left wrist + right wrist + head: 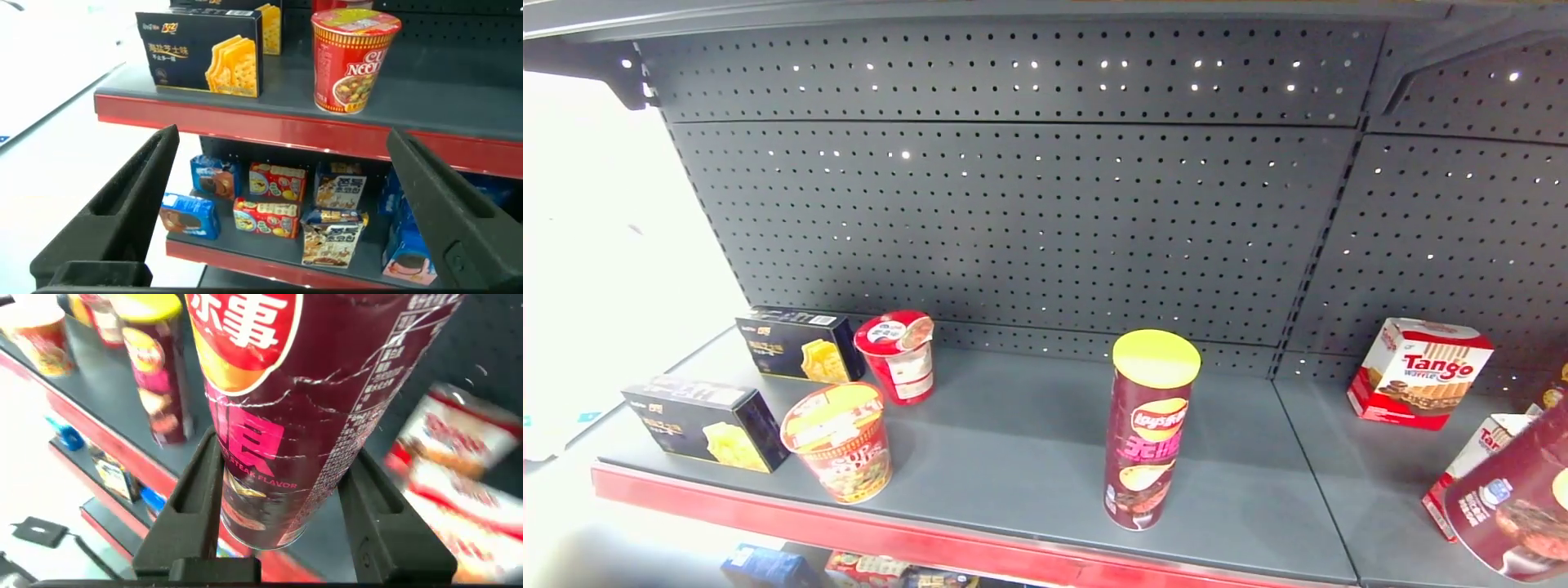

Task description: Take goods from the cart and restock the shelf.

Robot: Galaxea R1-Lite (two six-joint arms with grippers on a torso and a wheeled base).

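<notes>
A maroon chips can [310,392] with a yellow logo is clamped between the fingers of my right gripper [284,457], which is shut on it. In the head view this held can [1515,510] shows tilted at the bottom right, over the right end of the grey shelf [1013,441]. A matching chips can [1150,429] with a yellow lid stands upright at the middle of the shelf, to the left of the held one [155,367]. My left gripper [282,139] is open and holds nothing, in front of and just below the shelf's red front edge [245,122].
Two black cracker boxes [800,345] [707,422] and two noodle cups [840,441] [898,355] stand at the shelf's left end. Wafer boxes [1417,373] [1470,465] sit at the right. Bare shelf lies between the standing can and the wafers. Packed goods [278,204] fill the lower shelf.
</notes>
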